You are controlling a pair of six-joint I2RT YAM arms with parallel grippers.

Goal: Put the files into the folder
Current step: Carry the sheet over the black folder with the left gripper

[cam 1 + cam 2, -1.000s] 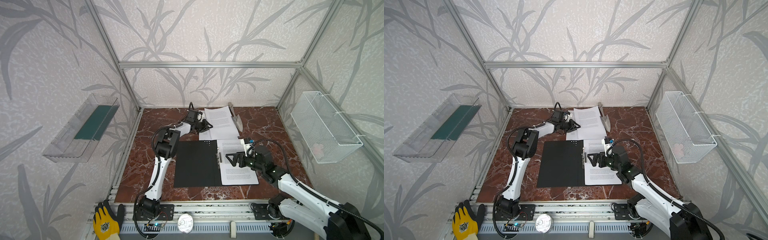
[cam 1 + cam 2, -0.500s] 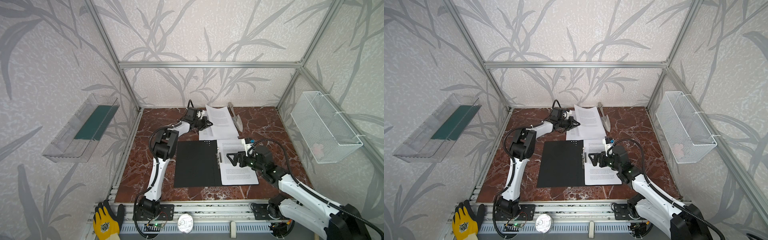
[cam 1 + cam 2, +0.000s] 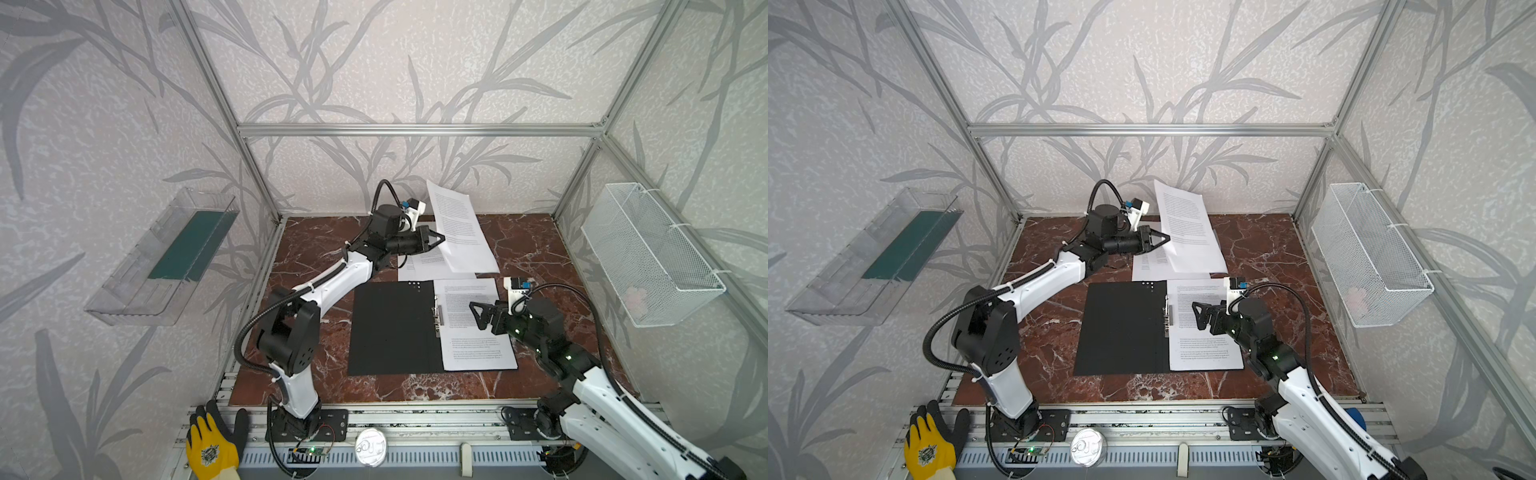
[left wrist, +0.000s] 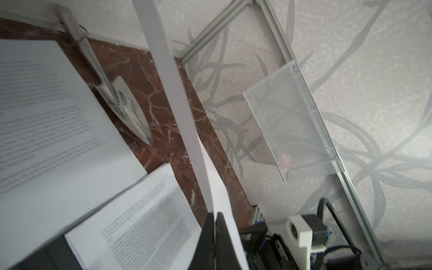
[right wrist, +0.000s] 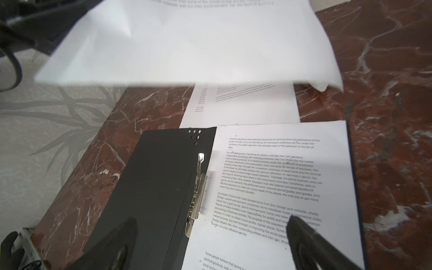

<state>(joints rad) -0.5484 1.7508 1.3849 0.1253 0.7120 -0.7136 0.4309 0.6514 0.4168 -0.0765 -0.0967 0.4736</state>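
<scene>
My left claw [image 3: 439, 240] pinches the edge of a white printed paper sheet [image 3: 459, 226], tilted up above more sheets [image 3: 428, 270] beyond the thin matte-black folder [image 3: 390, 328], which lies open on the red-brown marble table [image 3: 540, 249] with one printed sheet [image 3: 473, 347] on its right half under my wide-spread right claw [image 3: 477, 316].

We reckon this is a robotics lab test cell: an aluminium frame [image 3: 415, 129] with leaf-print wall panels [image 3: 374, 62] boxes in a marble-look worktop [image 3: 532, 241], left arm [image 3: 332, 278] and right arm [image 3: 598, 386] bolted to a slotted rail [image 3: 415, 409], wire basket [image 3: 648, 253] and clear tray [image 3: 158, 266] on the walls.
</scene>
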